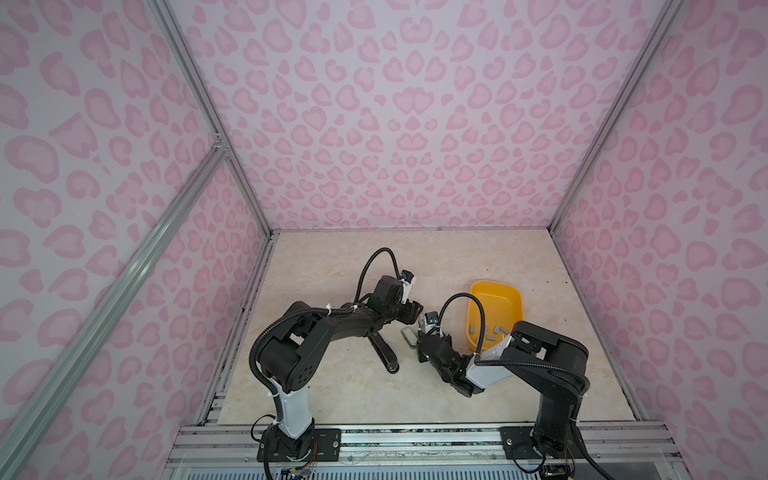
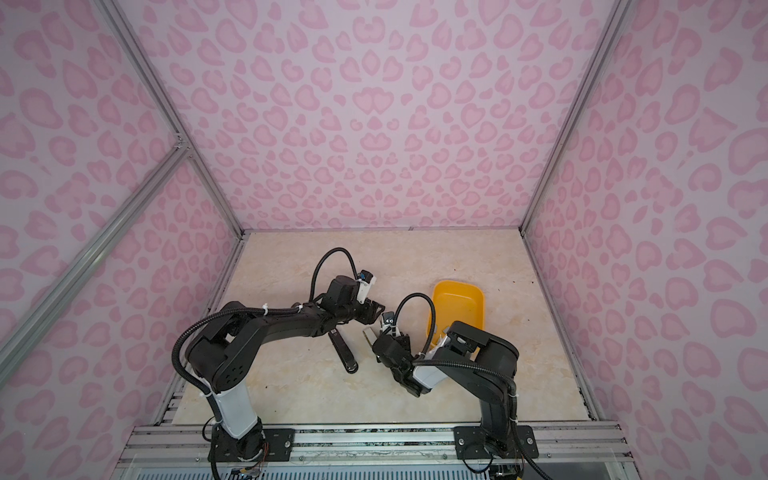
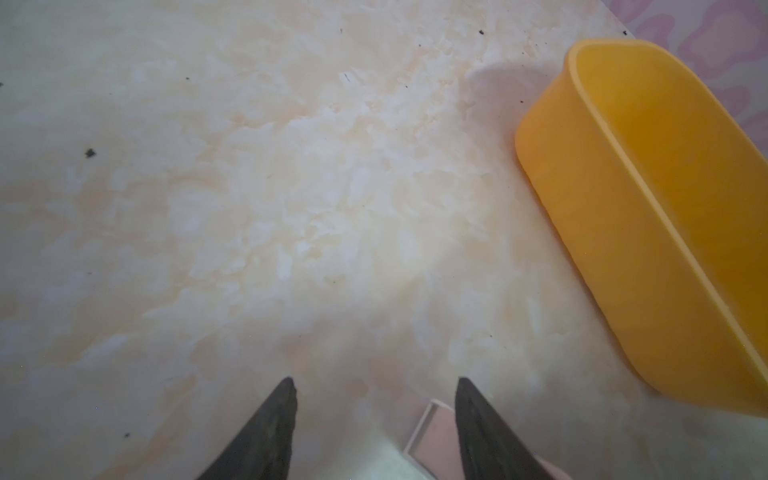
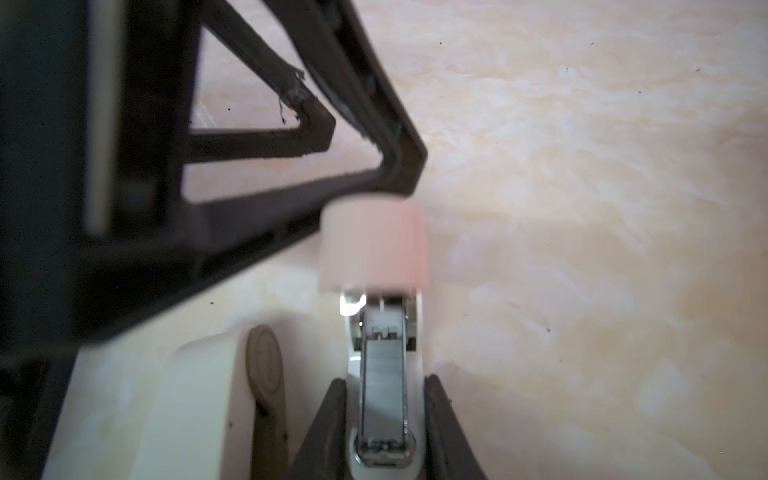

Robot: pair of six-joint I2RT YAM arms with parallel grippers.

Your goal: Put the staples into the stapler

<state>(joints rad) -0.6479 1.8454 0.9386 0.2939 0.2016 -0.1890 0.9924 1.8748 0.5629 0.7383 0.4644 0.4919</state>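
Right gripper clamps small white-and-pink plastic stapler. Long axis points to left gripper, jaws apart beside raised lid.

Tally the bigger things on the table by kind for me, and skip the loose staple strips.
Small staplers: 2, the white and pink stapler held in the right gripper and the cream stapler beside it
Black stapler: 1
Yellow tub: 1
Total: 4
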